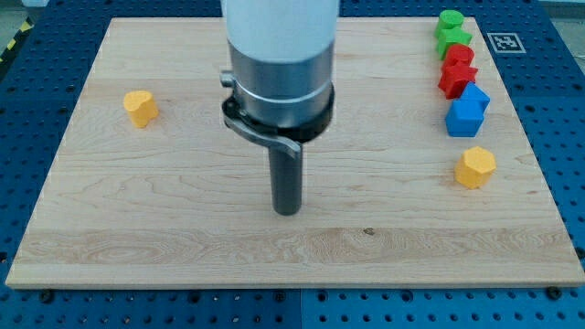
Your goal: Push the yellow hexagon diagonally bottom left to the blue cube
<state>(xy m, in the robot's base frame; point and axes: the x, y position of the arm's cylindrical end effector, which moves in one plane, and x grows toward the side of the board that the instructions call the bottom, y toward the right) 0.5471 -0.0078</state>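
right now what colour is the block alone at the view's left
Yellow, seen in the camera view; my tip is well to its right.

Arm comes down from view's top, near centre. White upper housing, grey collar, then dark rod, upright. My tip (287, 211) rests on bench, mid-board.

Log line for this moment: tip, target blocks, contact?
my tip: board centre, touching nothing | yellow hexagon: far right of tip, just below blue cube | push: not started
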